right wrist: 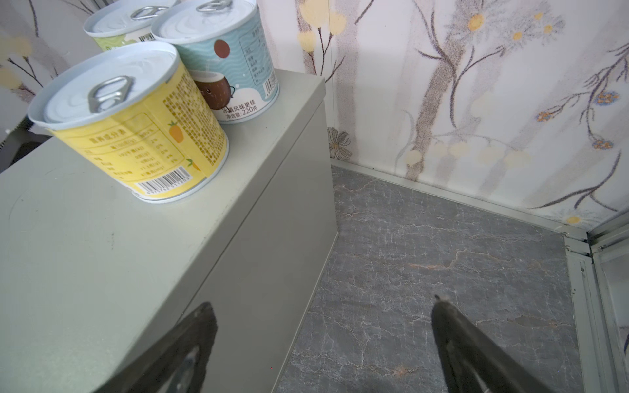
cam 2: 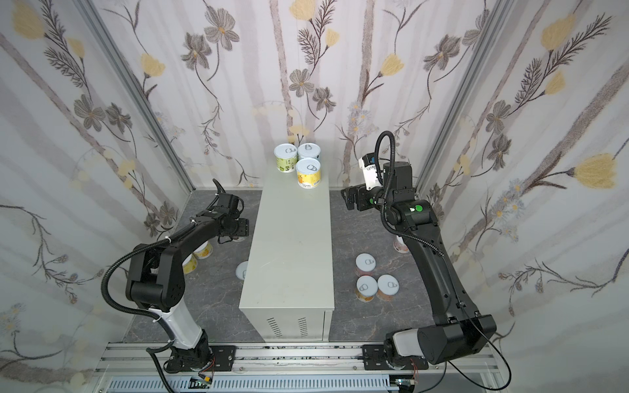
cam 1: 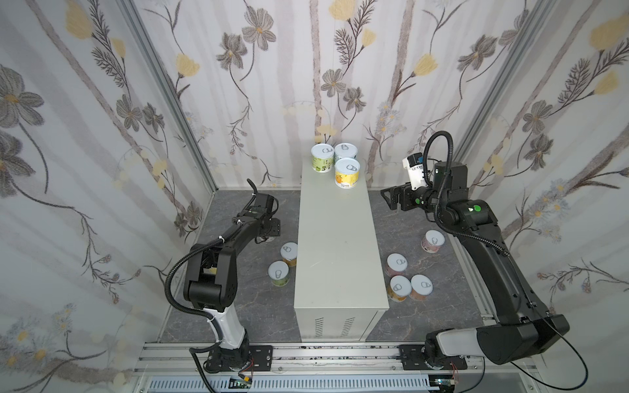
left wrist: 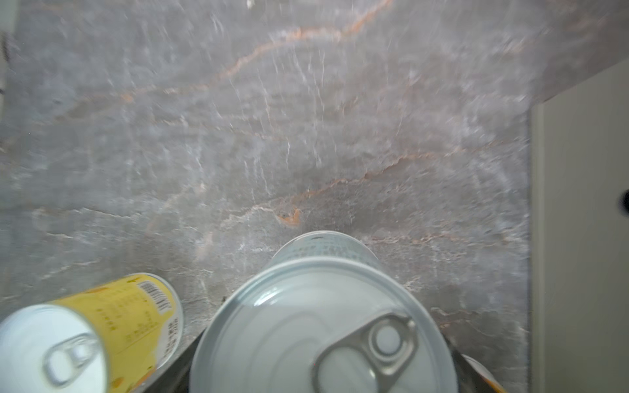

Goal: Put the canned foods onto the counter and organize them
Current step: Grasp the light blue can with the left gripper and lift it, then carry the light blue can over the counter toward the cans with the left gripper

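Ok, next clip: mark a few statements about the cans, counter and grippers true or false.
1. A green can, a blue can and a yellow can stand on the counter. True.
2. They stand at its vented end. False: at the far end, opposite the vents.
3. The right gripper holds a can. False: open and empty.
4. The floor cans stand on both sides of the counter. True.
5. The left gripper grips a pale-labelled can. True.
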Action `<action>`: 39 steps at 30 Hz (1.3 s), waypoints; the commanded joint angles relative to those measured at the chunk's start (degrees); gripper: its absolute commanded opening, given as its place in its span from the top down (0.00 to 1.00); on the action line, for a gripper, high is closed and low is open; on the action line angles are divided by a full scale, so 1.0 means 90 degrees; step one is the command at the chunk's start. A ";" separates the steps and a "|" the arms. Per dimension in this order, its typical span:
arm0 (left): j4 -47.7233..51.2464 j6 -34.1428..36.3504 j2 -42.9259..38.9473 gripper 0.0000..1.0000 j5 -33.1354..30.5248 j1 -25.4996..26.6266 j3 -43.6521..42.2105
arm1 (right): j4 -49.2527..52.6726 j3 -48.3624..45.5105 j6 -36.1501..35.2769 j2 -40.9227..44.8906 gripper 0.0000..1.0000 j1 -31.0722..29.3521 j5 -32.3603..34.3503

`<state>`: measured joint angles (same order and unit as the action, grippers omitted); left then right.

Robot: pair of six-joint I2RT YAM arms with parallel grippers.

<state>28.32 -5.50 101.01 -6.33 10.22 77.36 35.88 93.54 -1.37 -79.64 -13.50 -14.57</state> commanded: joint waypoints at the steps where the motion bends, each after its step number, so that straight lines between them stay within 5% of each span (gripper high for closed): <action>1: 0.0725 0.0269 -0.0336 0.41 0.0023 -0.0042 0.0889 | 0.0145 0.0378 -0.0308 -0.0105 0.02 -0.0010 -0.0259; 12: 0.3489 0.0698 -0.0543 0.42 0.0616 0.0444 0.4607 | 0.0055 0.1069 -0.0625 -0.0460 0.01 -0.0618 -0.0808; 20: 0.3477 0.0659 -0.1198 0.42 0.1812 0.1067 0.5186 | 0.0019 0.1344 -0.0775 -0.0739 0.00 -0.0953 -0.0814; 32: 0.3989 0.0943 -0.0986 0.39 0.1649 0.2300 0.5563 | -0.0149 0.1269 -0.0937 -0.0868 0.00 -0.1283 -0.0608; 39: 0.4176 0.0959 -0.0608 0.28 0.1397 0.2755 0.5612 | -0.0266 0.1277 -0.1109 -0.0849 0.00 -0.1318 -0.0426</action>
<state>66.39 2.66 94.72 7.64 34.17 127.00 36.03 104.62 -9.15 -87.44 -25.28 -19.70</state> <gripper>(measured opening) 0.735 0.997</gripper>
